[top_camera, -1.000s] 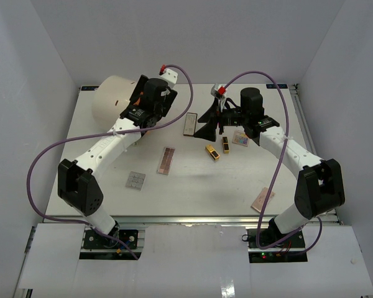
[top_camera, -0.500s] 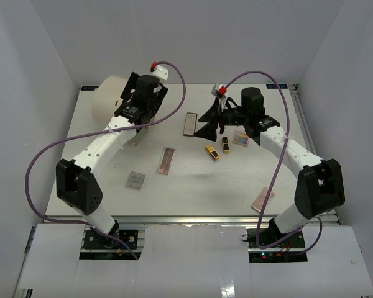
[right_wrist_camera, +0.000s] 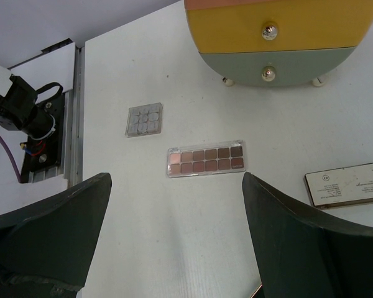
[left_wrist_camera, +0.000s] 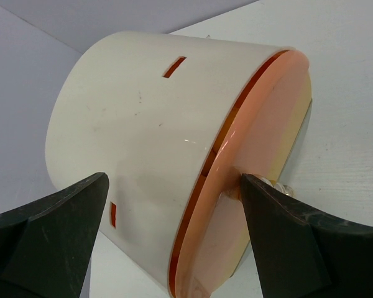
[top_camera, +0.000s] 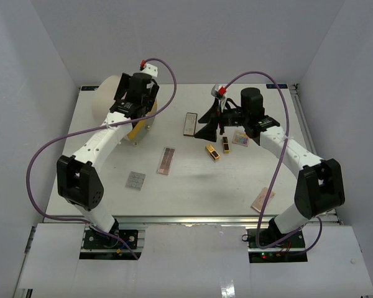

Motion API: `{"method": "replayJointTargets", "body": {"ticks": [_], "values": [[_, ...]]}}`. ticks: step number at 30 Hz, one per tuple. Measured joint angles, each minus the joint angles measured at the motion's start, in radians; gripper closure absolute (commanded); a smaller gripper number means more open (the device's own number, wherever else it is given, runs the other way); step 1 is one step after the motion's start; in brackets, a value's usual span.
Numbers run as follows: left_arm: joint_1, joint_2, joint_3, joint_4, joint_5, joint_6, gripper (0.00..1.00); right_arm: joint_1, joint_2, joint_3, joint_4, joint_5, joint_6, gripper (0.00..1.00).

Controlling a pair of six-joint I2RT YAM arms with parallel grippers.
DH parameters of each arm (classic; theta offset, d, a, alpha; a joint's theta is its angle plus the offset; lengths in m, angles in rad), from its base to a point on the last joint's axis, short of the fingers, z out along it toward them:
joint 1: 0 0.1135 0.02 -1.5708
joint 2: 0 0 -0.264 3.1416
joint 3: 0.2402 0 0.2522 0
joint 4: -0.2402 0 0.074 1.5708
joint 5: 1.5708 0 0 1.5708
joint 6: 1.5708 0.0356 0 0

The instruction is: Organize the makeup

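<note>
Makeup lies scattered across the table (top_camera: 193, 186), none of it put away yet. Two gold-and-black lipsticks (top_camera: 218, 148) sit together near the middle, with a multicolour palette (top_camera: 240, 138) just beside them. A long pink palette (right_wrist_camera: 206, 159) and a small grey palette (right_wrist_camera: 145, 119) lie further left, and a pale boxed palette (right_wrist_camera: 354, 184) sits nearer the back. Another pinkish palette (top_camera: 262, 200) rests alone by the near right edge. I can't spot any sponges.

The left claw (left_wrist_camera: 174, 186) is spread wide at the front of the cream drum (left_wrist_camera: 130, 124) in the far left corner. One finger sits on the drum's side, and the other is right next to the little knob (left_wrist_camera: 280, 185) on the pink drawer (left_wrist_camera: 248, 155). It grips nothing. The right claw (right_wrist_camera: 177, 186) is also spread and empty, hanging over the middle of the table close to the lipsticks.

It looks to me like the left arm is lining up to open that pink drawer. To do it well, I'd shift the claw sideways until the knob sits squarely between the fingers, then close firmly on it. The knob is small and rounded, so a shallow pinch may slip off. The pull should run straight out, since the drum looks light on its small feet (right_wrist_camera: 227, 81) and might slide or tip.
</note>
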State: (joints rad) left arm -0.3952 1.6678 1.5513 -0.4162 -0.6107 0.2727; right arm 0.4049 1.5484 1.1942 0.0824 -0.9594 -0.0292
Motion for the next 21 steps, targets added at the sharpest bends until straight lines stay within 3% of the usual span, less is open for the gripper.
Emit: {"method": "replayJointTargets", "body": {"ticks": [14,18,21], "values": [[0.057,0.001,0.029,-0.057,0.096,-0.088,0.02,0.008,0.068,0.028,-0.056,-0.012,-0.027,0.07],[0.066,-0.038,0.029,-0.088,0.224,-0.157,0.02,0.049,0.150,0.156,-0.134,0.003,-0.080,0.07],[0.066,-0.119,0.014,-0.092,0.334,-0.227,0.02,0.112,0.277,0.344,-0.230,0.061,-0.106,0.06]]}}
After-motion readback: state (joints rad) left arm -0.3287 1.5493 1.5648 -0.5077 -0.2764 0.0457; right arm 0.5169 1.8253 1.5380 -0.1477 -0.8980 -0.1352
